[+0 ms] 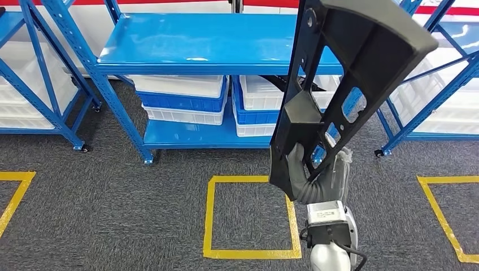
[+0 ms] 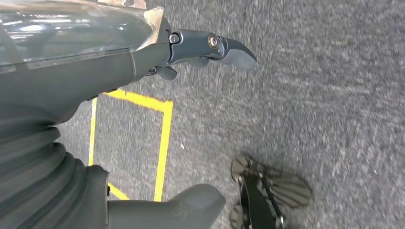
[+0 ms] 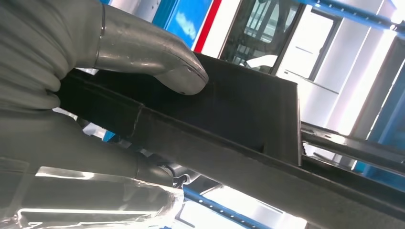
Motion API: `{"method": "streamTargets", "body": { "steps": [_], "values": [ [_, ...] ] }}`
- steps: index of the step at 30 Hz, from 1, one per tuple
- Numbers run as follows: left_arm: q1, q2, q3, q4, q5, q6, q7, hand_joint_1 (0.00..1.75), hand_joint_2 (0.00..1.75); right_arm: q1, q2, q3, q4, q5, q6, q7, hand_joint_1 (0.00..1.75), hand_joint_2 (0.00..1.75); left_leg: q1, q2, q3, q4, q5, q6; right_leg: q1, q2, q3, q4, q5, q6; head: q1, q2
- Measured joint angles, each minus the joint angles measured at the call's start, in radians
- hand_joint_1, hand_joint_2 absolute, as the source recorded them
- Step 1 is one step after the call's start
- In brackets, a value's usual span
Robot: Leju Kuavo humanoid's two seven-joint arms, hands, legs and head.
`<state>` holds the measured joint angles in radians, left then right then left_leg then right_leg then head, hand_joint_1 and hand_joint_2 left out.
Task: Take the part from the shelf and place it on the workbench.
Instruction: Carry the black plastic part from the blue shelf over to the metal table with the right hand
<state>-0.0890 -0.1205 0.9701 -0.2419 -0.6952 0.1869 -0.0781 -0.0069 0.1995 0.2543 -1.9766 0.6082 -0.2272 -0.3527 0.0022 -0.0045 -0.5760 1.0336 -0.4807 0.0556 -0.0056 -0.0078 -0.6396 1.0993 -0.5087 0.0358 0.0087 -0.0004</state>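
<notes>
A long black plastic part (image 1: 339,79) with cut-out holes stands upright in the head view, in front of the blue shelf (image 1: 203,39). My right hand (image 1: 308,178) grips its lower end. The right wrist view has the thumb (image 3: 157,62) pressed on the dark part (image 3: 239,124), with fingers wrapped under it. My left hand (image 2: 143,52) hangs over the grey carpet with its fingers spread and nothing in it.
White and blue bins (image 1: 183,99) are stacked on the shelf's lower level. More blue racks stand at left (image 1: 39,84) and right (image 1: 435,96). Yellow tape squares (image 1: 251,217) mark the grey carpet.
</notes>
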Motion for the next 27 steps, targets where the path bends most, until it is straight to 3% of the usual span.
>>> {"method": "streamTargets", "body": {
  "steps": [2,3,5,9,10,12,14,15,16,18,19,20,22,23,24,26,27],
  "values": [
    [0.000,0.000,0.000,0.000,-0.006,0.005,-0.001,0.00,1.75,-0.002,0.000,0.000,0.001,0.000,0.004,-0.004,1.75,1.75,-0.003,0.004,-0.020,0.000,0.017,0.011,-0.001,0.001,-0.035,0.118,-0.079,-0.014,0.003,0.000],
    [0.000,0.000,0.000,0.000,-0.009,0.007,0.000,0.00,1.75,-0.003,0.000,-0.001,0.002,0.000,0.006,-0.005,1.75,1.75,-0.005,0.005,-0.031,0.001,0.025,0.013,-0.001,0.001,-0.044,0.171,-0.104,-0.016,0.003,0.000],
    [0.000,0.000,0.000,0.000,-0.011,0.011,0.002,0.00,1.75,-0.003,0.000,-0.001,0.003,0.000,0.010,-0.005,1.75,1.75,-0.008,0.007,-0.049,0.001,0.039,0.013,-0.001,0.002,-0.029,0.205,-0.109,-0.010,0.004,0.000],
    [0.000,0.000,0.000,0.000,-0.011,0.012,0.004,0.00,1.75,-0.003,0.000,-0.002,0.003,0.000,0.011,-0.005,1.75,1.75,-0.010,0.007,-0.059,0.001,0.047,0.013,0.000,0.002,0.000,0.179,-0.093,-0.003,0.004,0.000],
    [0.000,0.000,0.000,0.000,-0.011,0.012,0.005,0.00,1.75,-0.003,0.000,-0.002,0.003,0.000,0.011,-0.005,1.75,1.75,-0.010,0.007,-0.061,0.001,0.049,0.012,0.000,0.002,0.013,0.161,-0.086,-0.002,0.003,0.000],
    [0.000,-0.002,0.000,0.000,-0.011,0.014,0.014,0.00,1.75,-0.004,0.001,-0.002,0.003,0.002,0.012,-0.005,1.75,1.75,-0.012,0.007,-0.071,0.002,0.063,0.007,0.006,0.002,0.096,0.034,-0.062,-0.004,0.003,0.000],
    [0.001,-0.005,0.002,0.000,-0.010,0.022,0.035,0.00,1.75,-0.004,0.005,-0.001,0.005,-0.003,0.016,-0.006,1.75,1.75,-0.012,0.005,-0.088,0.001,0.082,-0.012,0.008,0.002,0.163,-0.095,-0.030,-0.017,0.002,0.000],
    [0.001,-0.006,0.004,0.000,-0.009,0.025,0.045,0.00,1.75,-0.003,0.008,-0.001,0.008,-0.006,0.018,-0.008,1.75,1.75,-0.010,0.005,-0.097,0.013,0.068,-0.022,0.005,0.000,0.164,-0.116,-0.019,-0.028,0.001,0.000],
    [0.001,-0.006,0.005,0.000,-0.008,0.028,0.051,0.00,1.75,-0.002,0.011,0.000,0.010,-0.011,0.020,-0.009,1.75,1.75,-0.006,0.003,-0.107,0.040,0.035,-0.032,0.001,-0.001,0.152,-0.118,-0.004,-0.039,-0.003,0.000],
    [0.001,-0.007,0.005,0.000,-0.007,0.030,0.053,0.00,1.75,-0.002,0.015,0.000,0.013,-0.014,0.022,-0.009,1.75,1.75,0.005,0.001,-0.132,0.152,-0.068,-0.047,0.000,-0.005,0.131,-0.118,0.017,-0.055,-0.008,0.000],
    [0.001,-0.007,0.005,0.000,-0.007,0.030,0.054,0.00,1.75,-0.002,0.016,0.001,0.015,-0.015,0.023,-0.009,1.75,1.75,0.011,0.001,-0.142,0.214,-0.099,-0.055,0.001,-0.006,0.119,-0.118,0.027,-0.057,-0.010,0.000],
    [0.001,-0.007,0.005,0.000,-0.006,0.030,0.054,0.00,1.75,-0.002,0.017,0.001,0.017,-0.016,0.024,-0.010,1.75,1.75,0.018,0.001,-0.143,0.258,-0.105,-0.062,0.002,-0.007,0.106,-0.117,0.038,-0.056,-0.009,0.000],
    [0.001,-0.007,0.006,0.000,-0.002,0.031,0.053,0.00,1.75,-0.002,0.017,0.001,0.021,-0.021,0.026,-0.013,1.75,1.75,0.034,0.002,-0.101,0.258,-0.059,-0.076,0.000,-0.007,0.079,-0.111,0.055,-0.047,-0.010,0.000],
    [0.000,-0.008,0.007,0.000,0.000,0.032,0.052,0.00,1.75,-0.002,0.017,0.001,0.023,-0.025,0.027,-0.016,1.75,1.75,0.041,0.002,-0.057,0.211,-0.032,-0.082,-0.001,-0.007,0.066,-0.104,0.062,-0.042,-0.010,0.000],
    [-0.001,-0.009,0.008,0.000,0.003,0.033,0.049,0.00,1.75,-0.002,0.018,0.001,0.024,-0.029,0.029,-0.020,1.75,1.75,0.046,0.000,-0.006,0.144,-0.024,-0.088,-0.001,-0.007,0.054,-0.096,0.067,-0.037,-0.010,0.000],
    [-0.004,-0.011,0.011,0.000,0.006,0.033,0.042,0.00,1.75,-0.003,0.020,0.001,0.026,-0.034,0.031,-0.024,1.75,1.75,0.045,-0.005,0.067,0.032,-0.041,-0.087,-0.001,-0.008,0.035,-0.082,0.078,-0.022,-0.009,0.000],
    [-0.005,-0.012,0.012,-0.001,0.007,0.033,0.039,0.00,1.75,-0.003,0.022,0.001,0.028,-0.036,0.032,-0.026,1.75,1.75,0.039,-0.008,0.079,0.004,-0.052,-0.084,-0.002,-0.008,0.027,-0.079,0.086,-0.013,-0.009,0.000]
  ]
}}
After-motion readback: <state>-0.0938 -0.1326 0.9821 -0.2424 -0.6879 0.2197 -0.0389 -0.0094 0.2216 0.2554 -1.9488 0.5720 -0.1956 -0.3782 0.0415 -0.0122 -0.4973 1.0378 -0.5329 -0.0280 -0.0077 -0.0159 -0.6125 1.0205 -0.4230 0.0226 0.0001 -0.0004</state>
